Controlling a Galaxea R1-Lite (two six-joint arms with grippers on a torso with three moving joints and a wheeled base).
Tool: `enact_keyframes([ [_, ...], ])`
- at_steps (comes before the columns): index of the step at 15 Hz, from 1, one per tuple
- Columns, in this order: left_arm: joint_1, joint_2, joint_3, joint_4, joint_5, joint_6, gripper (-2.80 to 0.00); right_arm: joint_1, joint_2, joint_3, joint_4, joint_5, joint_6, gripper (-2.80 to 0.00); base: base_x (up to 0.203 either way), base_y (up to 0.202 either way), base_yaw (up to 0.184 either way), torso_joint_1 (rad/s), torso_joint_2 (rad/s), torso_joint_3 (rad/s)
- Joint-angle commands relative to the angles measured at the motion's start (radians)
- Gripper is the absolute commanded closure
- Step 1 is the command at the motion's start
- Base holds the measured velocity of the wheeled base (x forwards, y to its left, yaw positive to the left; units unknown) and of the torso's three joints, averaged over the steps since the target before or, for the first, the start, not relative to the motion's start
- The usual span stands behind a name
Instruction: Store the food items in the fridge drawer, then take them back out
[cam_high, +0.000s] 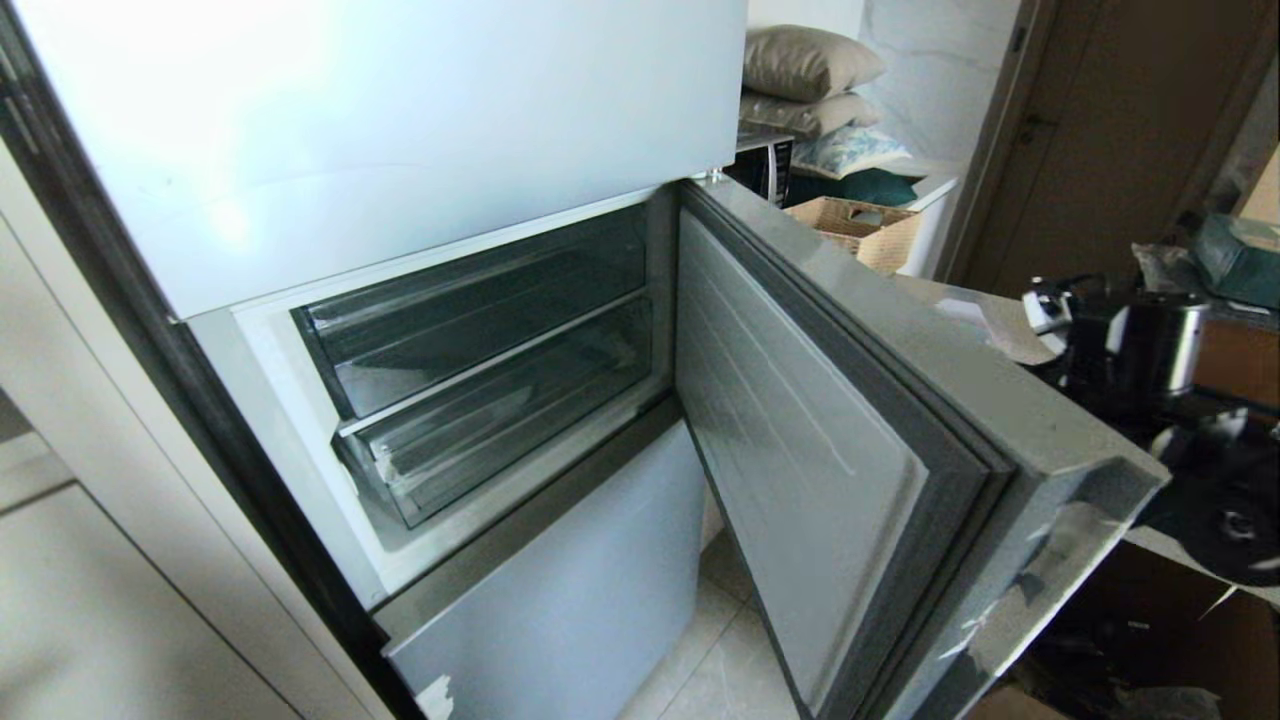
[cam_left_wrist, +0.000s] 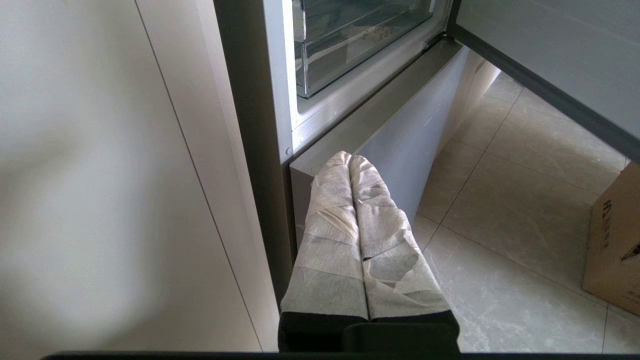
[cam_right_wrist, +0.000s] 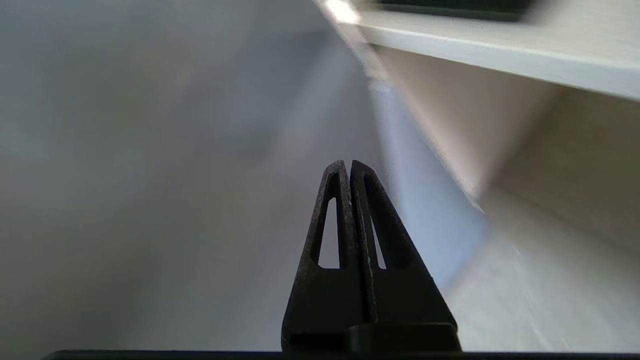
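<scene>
Standing open to the right, the fridge door (cam_high: 800, 450) exposes a compartment with two clear drawers stacked one above the other; the lower fridge drawer (cam_high: 500, 440) sits pushed in, front lip toward the robot. No food items appear in any view, and both drawers look empty from the head camera, so where the items are cannot be told.

The left end effector (cam_left_wrist: 350, 159), fingers wrapped in pale tape and pressed together, hangs low beside the grey lower panel (cam_left_wrist: 400, 140), holding nothing. The right end effector (cam_right_wrist: 346, 164) is also pressed together and empty, with only smeared pale surfaces ahead of it.

Risks from here:
- With both end effectors closed, reaching for the drawer lip would likely push the lip rather than hook it; the fingers must spread first.
- The open door stands close on the right side; a wide swing of the right arm could strike it.
- The right arm beyond the door could knock things on the cluttered surface.

View differences: only the head view shows both drawers and the door in full; only the right arm appears there. The left wrist view shows the tiled floor (cam_left_wrist: 525, 200) and a cardboard box (cam_left_wrist: 615, 240).
</scene>
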Motion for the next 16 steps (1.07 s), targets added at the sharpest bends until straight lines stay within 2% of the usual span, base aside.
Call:
enact_keyframes([
  [1,0.000,0.000,0.000,0.000,0.000,0.000,0.00,0.069,0.136,-0.104,-0.022,0.000,-0.006,0.00,0.000,0.000,0.000,0.000,0.00,0.000],
  [5,0.000,0.000,0.000,0.000,0.000,0.000,0.00,0.231,0.305,-0.364,-0.036,0.014,0.002,0.00,0.000,0.000,0.000,0.000,0.00,0.000],
  [6,0.000,0.000,0.000,0.000,0.000,0.000,0.00,0.261,0.311,-0.381,-0.037,0.071,0.037,0.00,0.000,0.000,0.000,0.000,0.00,0.000],
  [8,0.000,0.000,0.000,0.000,0.000,0.000,0.00,0.271,0.265,-0.377,-0.042,0.273,0.178,0.00,0.000,0.000,0.000,0.000,0.00,0.000],
  [9,0.000,0.000,0.000,0.000,0.000,0.000,0.00,0.270,0.220,-0.358,-0.043,0.338,0.235,0.00,0.000,0.000,0.000,0.000,0.00,0.000],
  [13,0.000,0.000,0.000,0.000,0.000,0.000,0.00,0.230,-0.016,-0.181,-0.054,0.352,0.259,0.00,0.000,0.000,0.000,0.000,0.00,0.000],
  [14,0.000,0.000,0.000,0.000,0.000,0.000,0.00,0.220,-0.091,-0.123,-0.053,0.351,0.235,0.00,0.000,0.000,0.000,0.000,0.00,0.000],
  [16,0.000,0.000,0.000,0.000,0.000,0.000,0.00,0.205,-0.248,0.051,-0.051,0.324,0.102,0.00,0.000,0.000,0.000,0.000,0.00,0.000],
])
